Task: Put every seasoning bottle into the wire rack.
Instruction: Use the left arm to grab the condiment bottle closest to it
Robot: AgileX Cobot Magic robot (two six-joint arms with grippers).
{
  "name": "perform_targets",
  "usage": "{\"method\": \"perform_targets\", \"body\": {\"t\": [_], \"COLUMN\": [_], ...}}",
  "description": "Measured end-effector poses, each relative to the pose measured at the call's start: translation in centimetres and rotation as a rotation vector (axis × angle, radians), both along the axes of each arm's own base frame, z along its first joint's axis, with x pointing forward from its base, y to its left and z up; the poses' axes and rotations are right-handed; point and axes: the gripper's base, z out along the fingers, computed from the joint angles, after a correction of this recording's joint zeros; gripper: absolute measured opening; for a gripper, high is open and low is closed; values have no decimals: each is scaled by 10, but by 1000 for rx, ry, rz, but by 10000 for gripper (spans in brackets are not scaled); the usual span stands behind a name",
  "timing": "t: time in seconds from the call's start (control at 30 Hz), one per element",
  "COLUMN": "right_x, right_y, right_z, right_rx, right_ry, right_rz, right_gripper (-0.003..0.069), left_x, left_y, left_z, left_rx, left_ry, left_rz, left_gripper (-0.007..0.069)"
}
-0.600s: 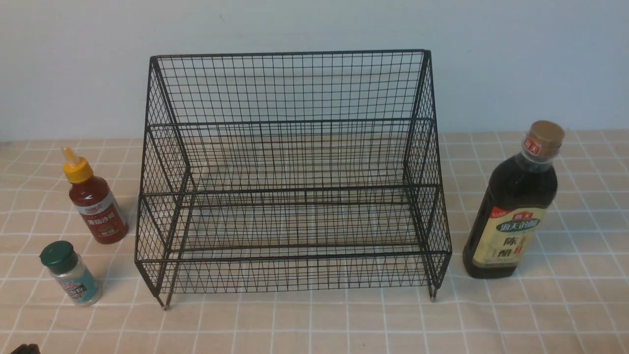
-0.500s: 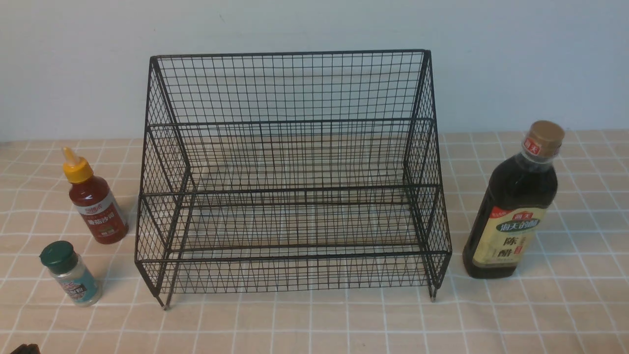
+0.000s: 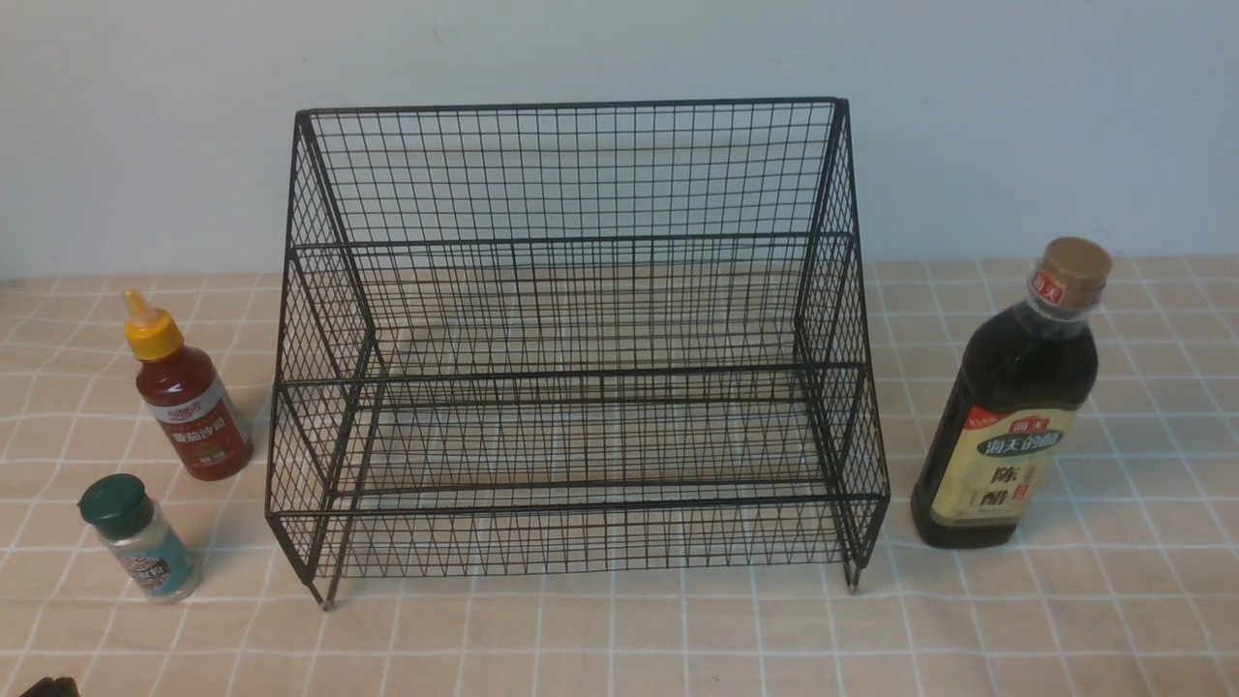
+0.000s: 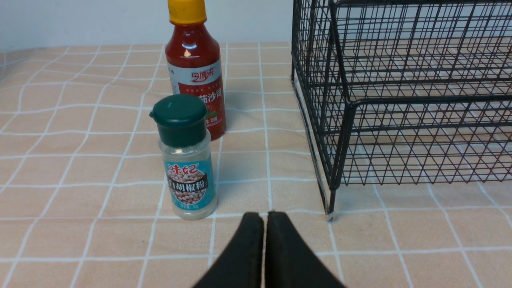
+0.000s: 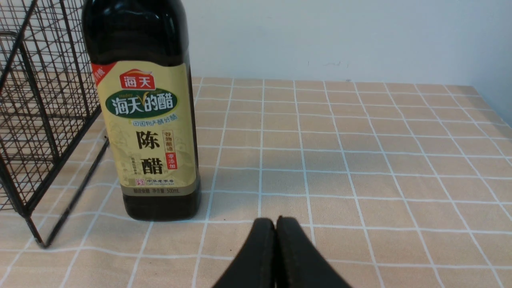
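Note:
The black wire rack (image 3: 581, 242) stands empty mid-table, with its corner (image 4: 340, 132) and side (image 5: 36, 120) also in the wrist views. Left of it stand the red sauce bottle (image 3: 189, 402) (image 4: 196, 72) and the small green-capped shaker (image 3: 145, 542) (image 4: 186, 160). The tall dark vinegar bottle (image 3: 1012, 407) (image 5: 146, 116) stands upright on the rack's right. My left gripper (image 4: 265, 216) is shut and empty, just short of the shaker. My right gripper (image 5: 276, 221) is shut and empty, well above the table, short of the vinegar bottle. All bottles rest on the cloth.
A tan checked tablecloth (image 3: 619, 639) covers the table, and a pale wall (image 3: 619, 48) rises behind the rack. A dark bit of the left arm (image 3: 48, 687) shows at the front view's bottom left corner.

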Motion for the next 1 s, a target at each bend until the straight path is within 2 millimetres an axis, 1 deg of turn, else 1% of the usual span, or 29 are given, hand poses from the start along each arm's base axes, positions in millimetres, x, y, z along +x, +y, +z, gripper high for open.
{"method": "perform_targets", "body": {"t": [0.2,0.27,0.3,0.43,0.47,0.5,0.57,0.63,0.73,0.8,0.87,0.9,0.97,1.0], "right_x": [0,0,0,0,0,0,0,0,0,0,0,0,0,0], "right_y": [0,0,0,0,0,0,0,0,0,0,0,0,0,0], "right_z": [0,0,0,0,0,0,0,0,0,0,0,0,0,0], "right_rx": [0,0,0,0,0,0,0,0,0,0,0,0,0,0], "right_ry": [0,0,0,0,0,0,0,0,0,0,0,0,0,0], "right_rz": [0,0,0,0,0,0,0,0,0,0,0,0,0,0], "right_gripper": [-15,-15,-15,-15,-15,-15,-15,-15,-15,-15,-15,-15,-15,-15], "left_x": [0,1,1,3,3,3,3,0,-6,-12,-15,-13,-6,-5], "left_y": [0,-1,-1,-3,-2,-2,2,8,10,8,4,2,-4,-5], "left_z": [0,2,4,18,19,24,37,48,72,97,122,131,157,157], "left_rx": [-3,-31,-59,-290,-302,-372,-465,-506,-492,-449,-375,-347,-298,-291], "left_ry": [-4,-26,-45,-189,-198,-250,-388,-530,-648,-685,-638,-585,-399,-352], "left_rz": [0,0,1,21,23,32,58,85,77,47,13,3,-27,-31], "left_gripper": [-7,-7,-7,-7,-7,-7,-7,-7,-7,-7,-7,-7,-7,-7]}}
